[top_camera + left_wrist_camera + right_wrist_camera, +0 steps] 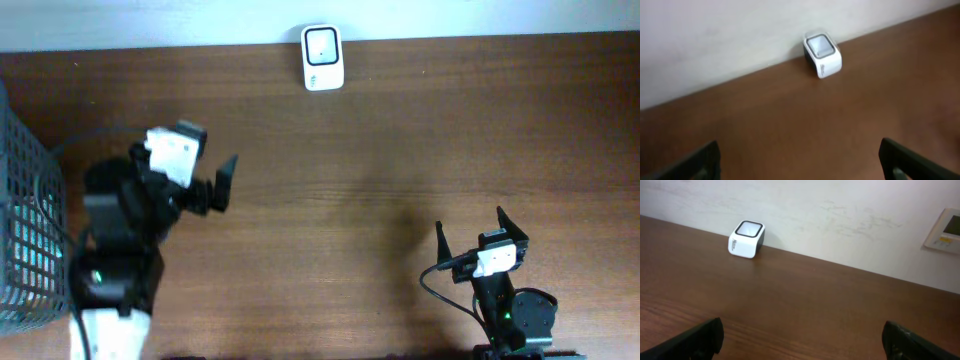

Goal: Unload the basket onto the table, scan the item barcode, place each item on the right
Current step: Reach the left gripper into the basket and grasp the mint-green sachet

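While the left hand (210,156) and right hand (472,229) gape empty, well short of the scanner (322,57), fetching and scanning an item are not yet done.

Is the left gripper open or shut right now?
Open. The left wrist view shows the left gripper with jaws wide apart and nothing held between them.

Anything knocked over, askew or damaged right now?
Nothing stands out. The small white cube scanner with a dark window sits upright at the wooden table's far edge; left gripper and right gripper are open, empty.
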`<move>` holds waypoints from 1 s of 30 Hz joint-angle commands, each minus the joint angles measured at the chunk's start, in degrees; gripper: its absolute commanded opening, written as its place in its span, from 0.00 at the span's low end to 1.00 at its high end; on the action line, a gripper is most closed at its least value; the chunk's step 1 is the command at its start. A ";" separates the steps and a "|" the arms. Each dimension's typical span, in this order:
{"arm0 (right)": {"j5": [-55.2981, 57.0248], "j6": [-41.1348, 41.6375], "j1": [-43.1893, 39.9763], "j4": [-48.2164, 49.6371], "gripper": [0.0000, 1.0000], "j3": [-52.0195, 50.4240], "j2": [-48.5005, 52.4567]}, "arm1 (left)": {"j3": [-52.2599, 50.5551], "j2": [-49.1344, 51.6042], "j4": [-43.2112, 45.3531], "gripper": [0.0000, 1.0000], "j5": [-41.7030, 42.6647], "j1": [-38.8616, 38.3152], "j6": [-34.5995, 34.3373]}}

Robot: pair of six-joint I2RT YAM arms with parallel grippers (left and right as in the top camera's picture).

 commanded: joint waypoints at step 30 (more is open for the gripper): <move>-0.52 0.39 0.37 -0.26 0.98 -0.31 -0.31 | 39.63 35.93 -34.71 0.97 -6.88 59.32 -19.43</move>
